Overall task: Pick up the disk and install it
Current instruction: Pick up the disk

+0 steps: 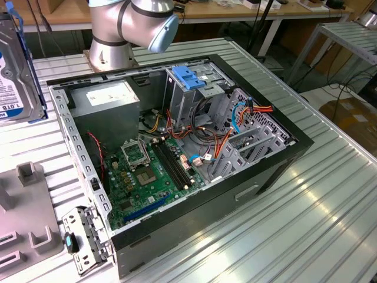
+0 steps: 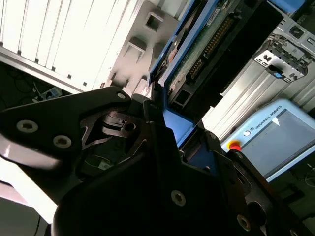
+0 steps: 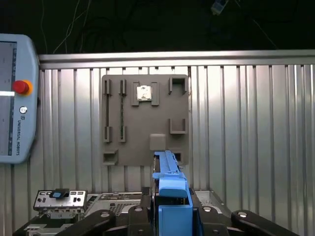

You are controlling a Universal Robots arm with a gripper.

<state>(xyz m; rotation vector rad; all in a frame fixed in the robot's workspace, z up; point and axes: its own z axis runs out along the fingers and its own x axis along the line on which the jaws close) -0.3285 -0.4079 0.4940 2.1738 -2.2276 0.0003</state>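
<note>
The black pincer (image 3: pixel 171 205) is clamped on the blue plastic carrier frame edging the rectangular silver-metal disk (image 3: pixel 167 169). In the first wrist view the disk stands edge-on between the jaws. It is held clear above the grey moulded fixture plate (image 3: pixel 147 123) and the ribbed aluminium bench (image 3: pixel 256 147).

In the exterior view, the disk (image 1: pixel 15 76) hangs at the exterior view's left, well apart from the open black computer case (image 1: pixel 283 154).

Judgement: pick-up is complete and installation is not yet done. Installation calls for edge alignment with the low slotted grey metal drive bay, clear of the cables.
</note>
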